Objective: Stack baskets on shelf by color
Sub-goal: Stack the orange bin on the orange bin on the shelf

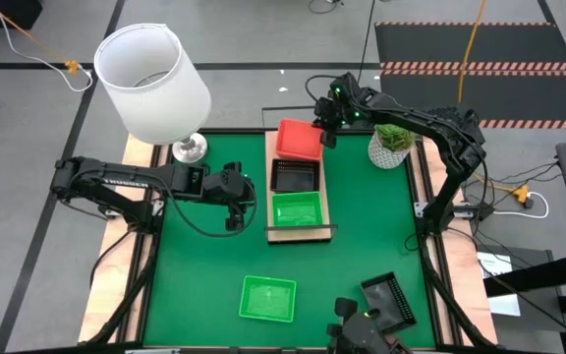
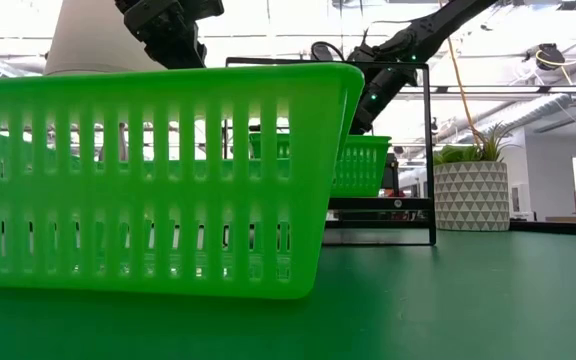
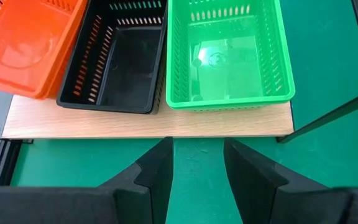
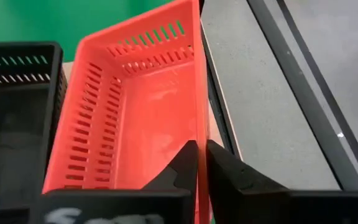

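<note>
Baskets line the shelf as the right gripper pinches the far wall of the orange-red basket, fingers closed on its rim at the shelf's far end, the basket sitting tilted. Beside it sit a black basket and a green basket. The left gripper hovers over the green mat just beside the shelf, fingers parted, holding nothing. Nearer the front lie a second green basket and another black basket.
</note>
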